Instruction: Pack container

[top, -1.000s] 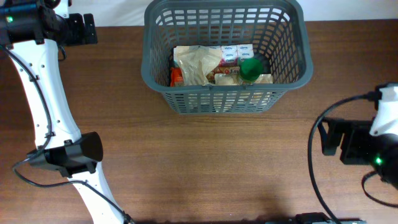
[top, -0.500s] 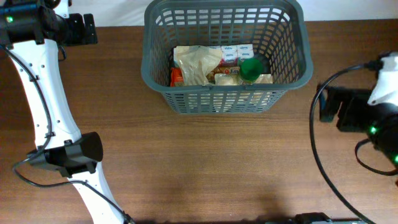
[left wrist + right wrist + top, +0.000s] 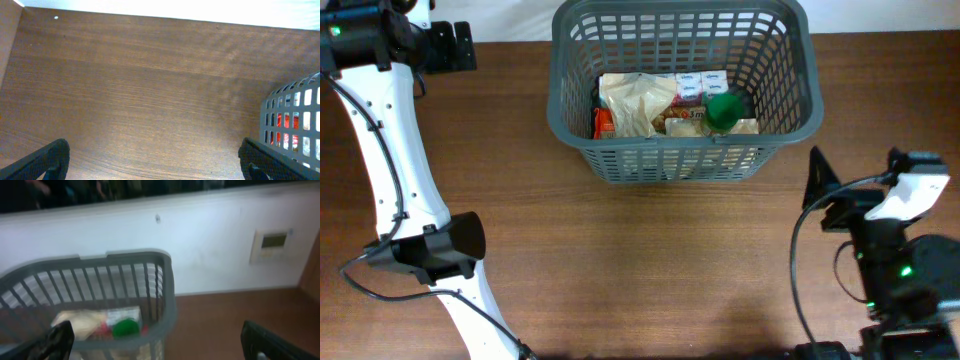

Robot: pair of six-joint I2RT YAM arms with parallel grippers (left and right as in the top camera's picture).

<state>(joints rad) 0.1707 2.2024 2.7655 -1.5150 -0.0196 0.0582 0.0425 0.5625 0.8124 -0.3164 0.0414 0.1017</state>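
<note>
Evidently the right gripper has swung within 1 second from the right edge of the bench to face the container, fingers spread, holding nothing. The container stands far-centre with groceries inside and nothing loose shows outside it, so packing appears finished. The left gripper, also spread, sits far-left near the bench edge, and ample room lies in front of the container.

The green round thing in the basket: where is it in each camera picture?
Overhead: the green round thing lies inside the basket, right of its middle.
Left wrist: not in it; only the basket's wall shows at the right edge.
Right wrist: low, left of centre, inside the basket.
Shared landmark: the grey basket.
</note>
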